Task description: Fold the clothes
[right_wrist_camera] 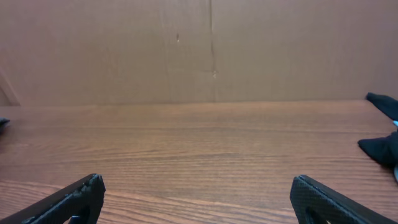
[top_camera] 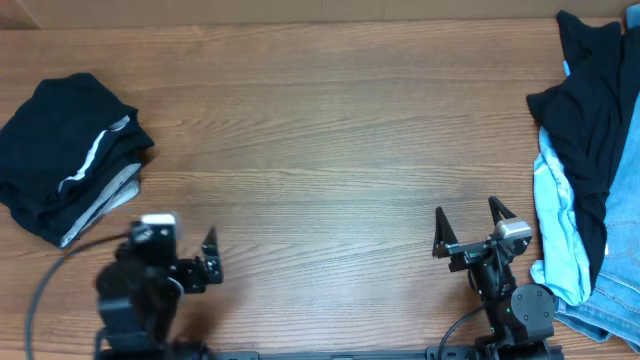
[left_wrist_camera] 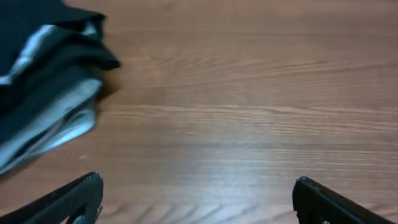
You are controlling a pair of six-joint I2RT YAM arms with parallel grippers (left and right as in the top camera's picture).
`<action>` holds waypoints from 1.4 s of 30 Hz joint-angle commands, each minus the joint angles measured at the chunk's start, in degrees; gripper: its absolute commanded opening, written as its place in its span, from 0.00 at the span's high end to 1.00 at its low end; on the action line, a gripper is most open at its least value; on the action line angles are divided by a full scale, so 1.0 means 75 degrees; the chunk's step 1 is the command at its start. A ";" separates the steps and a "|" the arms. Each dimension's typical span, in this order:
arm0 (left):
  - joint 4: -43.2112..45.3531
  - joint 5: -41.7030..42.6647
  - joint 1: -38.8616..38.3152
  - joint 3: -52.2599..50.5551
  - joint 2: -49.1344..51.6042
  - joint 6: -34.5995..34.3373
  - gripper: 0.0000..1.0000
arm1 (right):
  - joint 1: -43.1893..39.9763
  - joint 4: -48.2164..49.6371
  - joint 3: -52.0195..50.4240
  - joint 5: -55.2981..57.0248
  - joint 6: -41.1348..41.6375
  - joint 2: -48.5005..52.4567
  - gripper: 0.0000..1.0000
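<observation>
A folded stack of dark clothes with grey-white trim (top_camera: 70,155) lies at the table's left; it also shows at the upper left of the left wrist view (left_wrist_camera: 46,74). A heap of unfolded clothes (top_camera: 590,160), a black garment over light blue and denim pieces, lies at the right edge; a black corner of it shows in the right wrist view (right_wrist_camera: 382,140). My left gripper (top_camera: 205,262) is open and empty near the front left, its fingers wide apart (left_wrist_camera: 198,190). My right gripper (top_camera: 468,225) is open and empty near the front right, left of the heap (right_wrist_camera: 198,186).
The wooden table (top_camera: 320,150) stretches between stack and heap. A brown wall (right_wrist_camera: 199,50) stands behind the table's far edge. The arm bases and a cable (top_camera: 40,290) sit along the front edge.
</observation>
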 commanded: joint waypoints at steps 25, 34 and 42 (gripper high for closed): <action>0.5406 0.0466 -0.0458 -0.4374 -0.2783 0.0012 0.00 | 0.0015 0.0026 -0.0073 0.0015 -0.0058 -0.0035 0.00; 0.5406 0.0466 -0.0458 -0.4374 -0.2783 0.0012 0.00 | 0.0015 0.0026 -0.0073 0.0015 -0.0058 -0.0035 0.00; 0.5403 0.0466 -0.0458 -0.4374 -0.2783 0.0012 0.00 | 0.0015 0.0026 -0.0073 0.0015 -0.0058 -0.0035 0.00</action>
